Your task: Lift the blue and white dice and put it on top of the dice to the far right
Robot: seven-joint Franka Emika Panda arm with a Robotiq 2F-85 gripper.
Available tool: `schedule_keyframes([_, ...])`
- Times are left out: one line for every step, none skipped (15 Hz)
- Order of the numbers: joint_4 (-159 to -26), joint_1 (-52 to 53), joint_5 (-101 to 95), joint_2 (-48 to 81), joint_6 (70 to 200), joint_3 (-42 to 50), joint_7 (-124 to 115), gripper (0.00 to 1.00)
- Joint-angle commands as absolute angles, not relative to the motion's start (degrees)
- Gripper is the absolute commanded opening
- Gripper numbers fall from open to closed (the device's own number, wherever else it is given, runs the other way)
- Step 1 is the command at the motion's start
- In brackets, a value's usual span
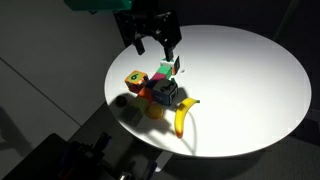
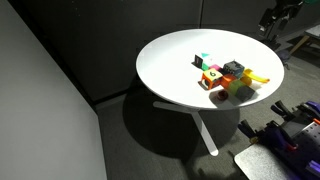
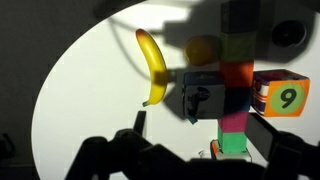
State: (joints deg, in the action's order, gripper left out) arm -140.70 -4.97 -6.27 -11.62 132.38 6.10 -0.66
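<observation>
The blue and white dice [image 3: 203,98] lies in shadow on the white round table [image 1: 240,70], with a dark mark on its pale face. It sits in a tight cluster, beside a magenta cube [image 3: 238,82] and a yellow-orange cube marked 9 [image 3: 285,97]. In an exterior view it looks dark [image 1: 166,92], just behind the banana. My gripper [image 1: 155,47] hangs above the far side of the cluster, open and empty. In the wrist view its fingers [image 3: 200,135] frame the cubes from above and touch nothing.
A banana [image 1: 183,118] lies at the near side of the cluster and also shows in the wrist view [image 3: 152,65]. A green cube [image 3: 232,140] and a small teal cube [image 2: 205,60] sit on the cluster's edge. The table rim [image 2: 150,80] drops to a dark floor.
</observation>
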Motion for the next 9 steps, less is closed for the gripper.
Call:
schedule_keyframes([-141.85, -5.98, -6.26, -10.49, 133.96, 5.72, -3.69, 1.0])
schedule_keyframes([-141.59, -6.05, -6.13, -9.81, 133.66, 5.8, -3.97, 1.0])
schedule_keyframes([-141.2, -6.09, -5.77, -9.0, 133.3, 5.96, -3.92, 1.0])
schedule_keyframes([-140.91, -6.15, -5.75, -8.16, 133.31, 6.05, -3.99, 1.0])
schedule_keyframes([-140.62, -6.26, -5.64, -7.26, 133.4, 6.17, -3.99, 1.0])
schedule_keyframes([-140.45, -6.34, -5.59, -6.54, 133.44, 6.28, -3.95, 1.0])
schedule_keyframes([-140.23, -6.42, -5.51, -5.82, 133.48, 6.39, -3.63, 1.0])
schedule_keyframes([-140.0, -6.44, -5.3, -5.24, 133.3, 6.5, -3.15, 1.0])
schedule_keyframes([-139.72, -6.5, -5.38, -4.78, 133.29, 6.57, -2.95, 1.0])
